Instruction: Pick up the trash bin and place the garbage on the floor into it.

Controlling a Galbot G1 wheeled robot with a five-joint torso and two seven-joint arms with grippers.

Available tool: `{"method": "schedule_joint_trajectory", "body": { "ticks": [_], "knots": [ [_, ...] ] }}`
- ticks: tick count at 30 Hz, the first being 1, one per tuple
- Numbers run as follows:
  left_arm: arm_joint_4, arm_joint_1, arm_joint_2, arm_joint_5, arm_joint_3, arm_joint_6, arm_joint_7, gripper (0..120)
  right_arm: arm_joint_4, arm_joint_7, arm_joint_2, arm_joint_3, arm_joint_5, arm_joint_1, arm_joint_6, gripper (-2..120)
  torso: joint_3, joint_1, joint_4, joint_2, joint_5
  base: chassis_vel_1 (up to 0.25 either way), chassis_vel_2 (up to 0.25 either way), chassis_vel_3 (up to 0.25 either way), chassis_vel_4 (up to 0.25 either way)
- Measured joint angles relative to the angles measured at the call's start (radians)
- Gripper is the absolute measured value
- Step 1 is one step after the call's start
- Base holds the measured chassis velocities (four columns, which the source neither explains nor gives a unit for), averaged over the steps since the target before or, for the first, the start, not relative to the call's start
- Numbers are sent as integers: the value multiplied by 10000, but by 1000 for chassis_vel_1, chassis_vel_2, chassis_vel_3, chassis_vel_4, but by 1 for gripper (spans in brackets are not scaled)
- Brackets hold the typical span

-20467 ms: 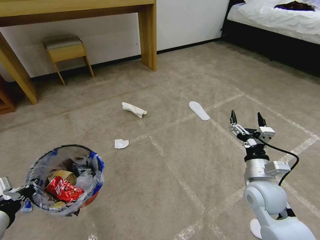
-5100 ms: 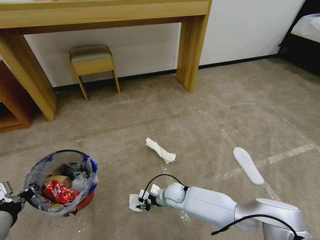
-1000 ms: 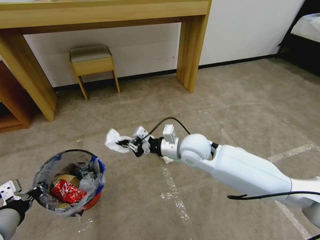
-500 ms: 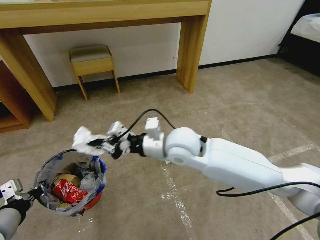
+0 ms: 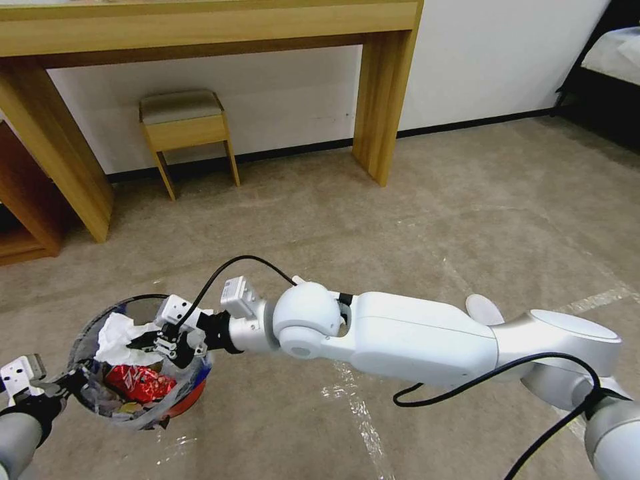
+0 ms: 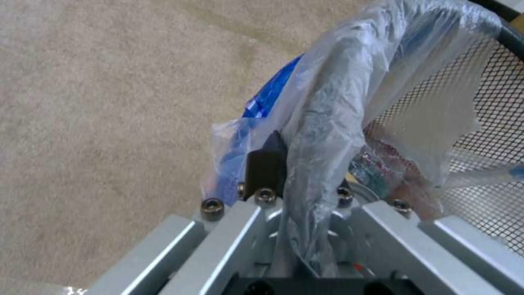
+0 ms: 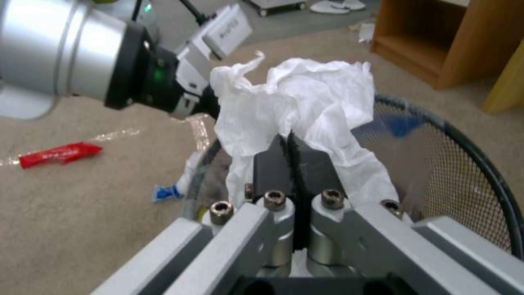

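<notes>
The right end effector (image 5: pixel 148 339) reaches across the lower left of the head view and sits over the mouth of the trash bin (image 5: pixel 190 393), clamped on a crumpled white tissue (image 5: pixel 117 333). In the right wrist view its two dark fingers (image 7: pixel 270 164) are pressed together with the tissue (image 7: pixel 306 102) pinched between them and billowing above the bin's dark mesh wall (image 7: pixel 464 172).

The left end effector (image 5: pixel 47 390), at the lower left edge of the head view, is closed on the bin's rim and its plastic liner, holding the bin above the carpet floor (image 5: pixel 467 220). The left wrist view shows the clear liner (image 6: pixel 338 94) with blue print folded over one dark finger (image 6: pixel 266 166).

Inside the bin lie a red wrapper (image 5: pixel 137 381) and other litter. A white slipper (image 5: pixel 483 308) lies on the floor at centre right, partly behind the right arm. In the right wrist view a red wrapper (image 7: pixel 60 153) lies on the carpet at the left. A wooden desk (image 5: pixel 380 87) and stool (image 5: pixel 183 123) stand along the wall at the top.
</notes>
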Motion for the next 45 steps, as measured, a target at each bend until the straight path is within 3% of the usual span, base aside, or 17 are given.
{"method": "schedule_joint_trajectory", "body": {
  "ticks": [37,39,45],
  "knots": [
    [-157,158,-106,23,11,0,21,1,-819,-204,171,-358,-593,-241,253,1,0,0,1,0,2,0,0,0,0],
    [-161,168,-109,30,13,-8,28,1,-840,-182,156,-361,-614,-276,252,12,0,0,1,0,1,0,0,0,0],
    [-164,222,-123,54,17,-18,46,1,-886,-41,95,-423,-721,-449,227,32,0,0,1,0,2,0,0,0,0]
  ]
}}
